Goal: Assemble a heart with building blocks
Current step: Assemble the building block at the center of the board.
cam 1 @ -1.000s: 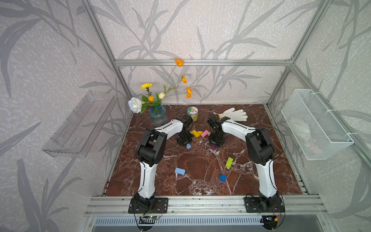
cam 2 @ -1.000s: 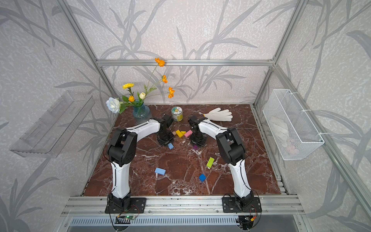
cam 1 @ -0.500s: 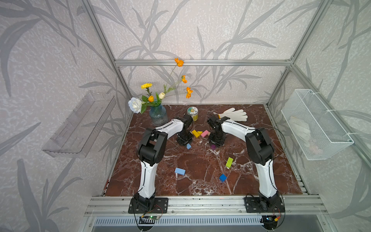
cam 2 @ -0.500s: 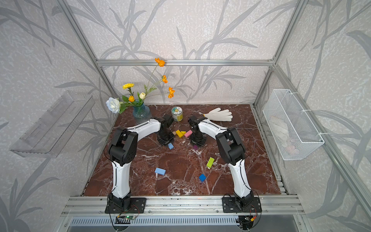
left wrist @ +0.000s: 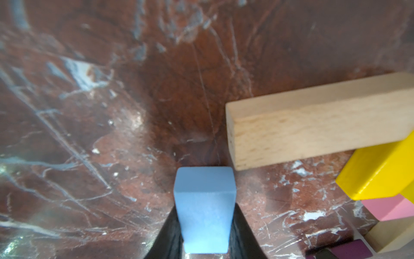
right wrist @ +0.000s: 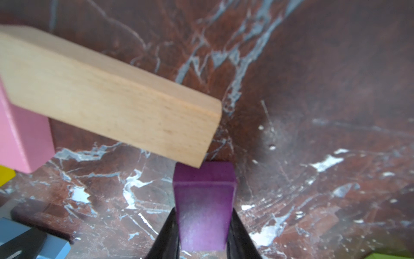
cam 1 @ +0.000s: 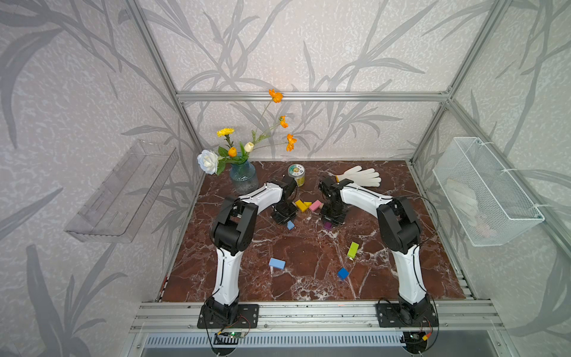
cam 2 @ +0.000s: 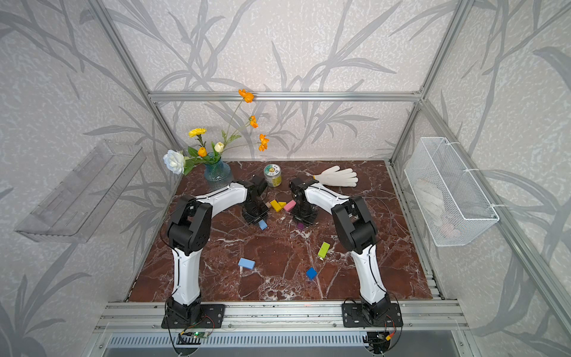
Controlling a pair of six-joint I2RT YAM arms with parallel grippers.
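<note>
Marbled red bench [cam 1: 309, 247]: left claw [left wrist: 205, 235] grasps a light blue block [left wrist: 205, 208], right claw [right wrist: 202, 237] a purple block [right wrist: 203, 206], flanking the yellow blocks [cam 1: 301, 205] and pink block [cam 1: 315, 205].

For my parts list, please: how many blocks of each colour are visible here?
tan blocks: 2
yellow blocks: 2
pink block: 1
light blue blocks: 2
dark blue block: 1
purple block: 1
lime green block: 1
Total: 10

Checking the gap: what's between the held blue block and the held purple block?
Bare tabletop, in both top views; yellow blocks and a pink block lie behind.
</note>
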